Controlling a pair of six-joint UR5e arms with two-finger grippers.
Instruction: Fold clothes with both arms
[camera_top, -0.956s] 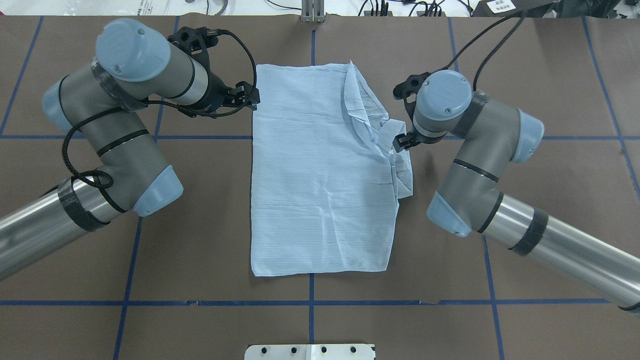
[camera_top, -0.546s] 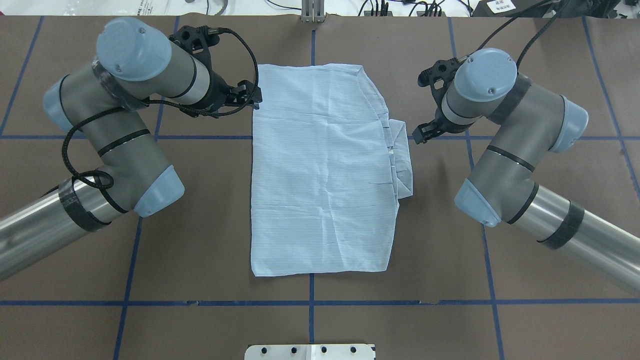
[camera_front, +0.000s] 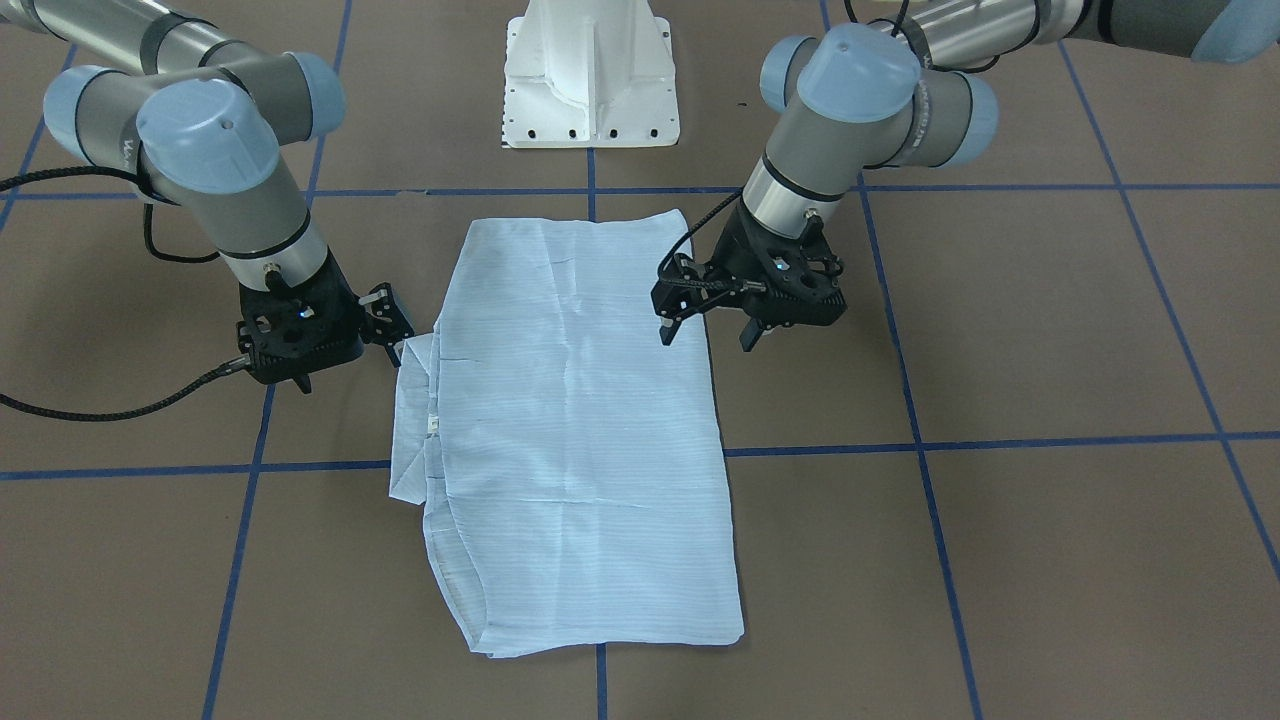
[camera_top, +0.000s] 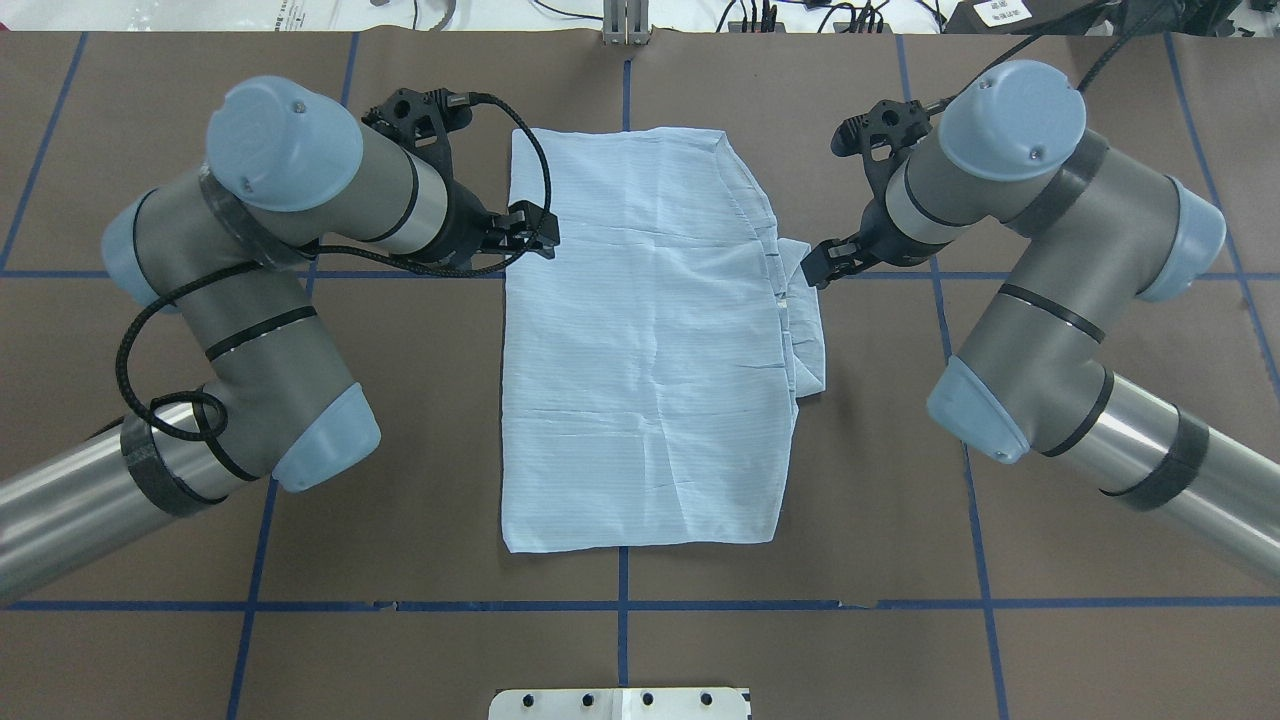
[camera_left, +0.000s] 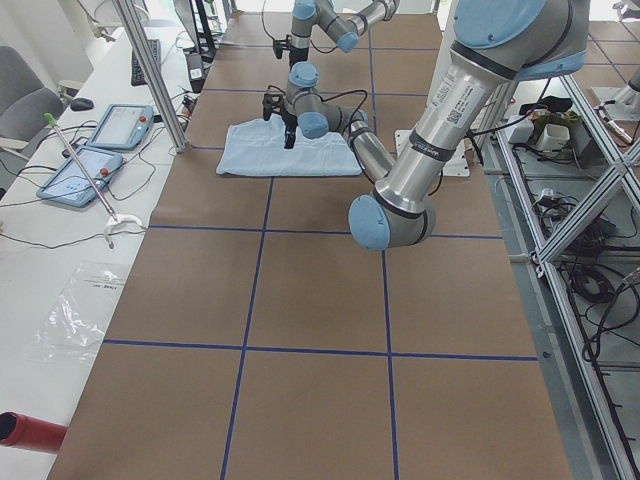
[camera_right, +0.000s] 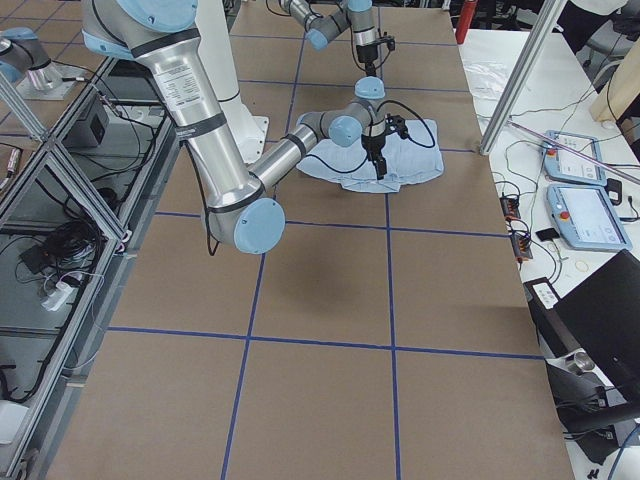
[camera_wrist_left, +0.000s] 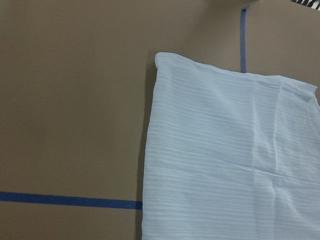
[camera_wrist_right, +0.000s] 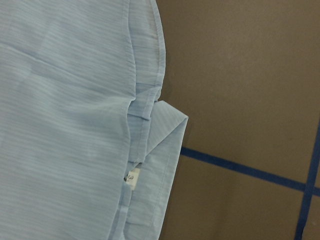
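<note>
The pale-blue striped shirt (camera_top: 640, 350) lies flat on the brown table, folded into a tall rectangle. Its collar (camera_top: 808, 340) and small white label (camera_wrist_right: 132, 176) stick out along the robot's right edge. My left gripper (camera_front: 706, 338) hangs open well above the shirt's left edge, toward the far end, with nothing between its fingers. My right gripper (camera_top: 822, 265) is beside the collar edge, apparently open and holding no cloth. The left wrist view shows the shirt's far left corner (camera_wrist_left: 165, 59); neither wrist view shows fingers.
Blue tape lines (camera_top: 620, 605) grid the brown table cover. The white base pedestal (camera_front: 590, 90) stands at the robot's side of the table. A bench with tablets (camera_left: 100, 150) and cables runs along the far side.
The right gripper left the raised shirt flap, which now lies flat, pulled away to the right, then came back to the collar edge. The left gripper moved over the shirt's left edge.
</note>
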